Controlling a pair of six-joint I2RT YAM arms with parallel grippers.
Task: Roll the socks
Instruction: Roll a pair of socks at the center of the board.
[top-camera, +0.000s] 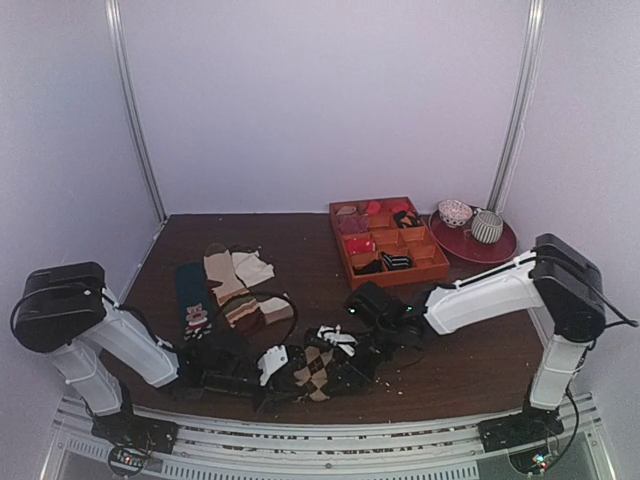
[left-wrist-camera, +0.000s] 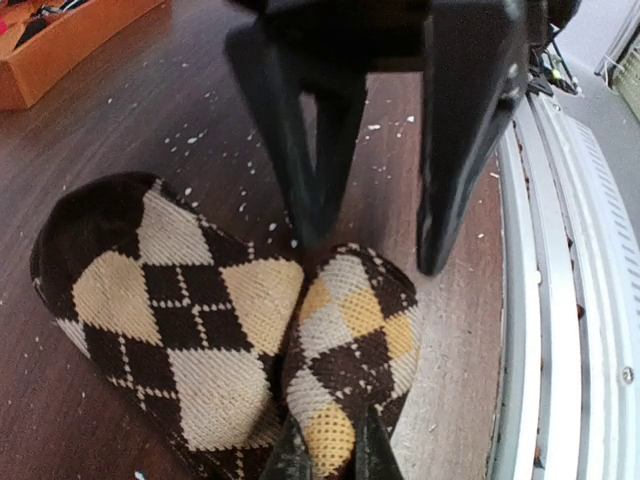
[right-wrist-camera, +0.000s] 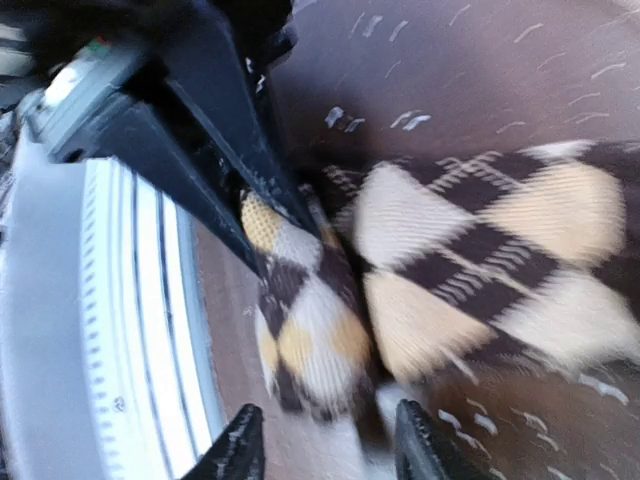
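The socks (top-camera: 315, 372) lie at 6 o'clock on the table (top-camera: 470, 350), close to its near edge and between the two arms. In the left wrist view a broad flat part is seen at 8 o'clock, its dark end turned toward 10 o'clock. A narrower bunched fold is pressed against that flat part at 5 o'clock. The fold is clamped by the left gripper (left-wrist-camera: 330, 455), whose fingers are shut on the fabric at the bottom of that view. The same pinch is shown, blurred, at 10 o'clock in the right wrist view. The right gripper (right-wrist-camera: 328, 440) is held with its fingers apart and nothing is caught between them. Its tips are seen just at the upper edge of the fold.

Pale specks (left-wrist-camera: 195, 137) are scattered over the dark wood around the socks. A white ribbed rail (left-wrist-camera: 560, 300) runs along the table edge just beside the fold.

From the socks, a pile of striped socks (top-camera: 235, 290) is found at 10 o'clock, with a dark teal sock (top-camera: 192, 295) just beside it on the 9 o'clock side. A wooden tray (top-camera: 437, 268) divided into compartments is set at 1 o'clock and holds small red and dark items. A red plate (top-camera: 500, 248) is placed next to the tray toward 2 o'clock, and two cups (top-camera: 455, 212) stand on it.
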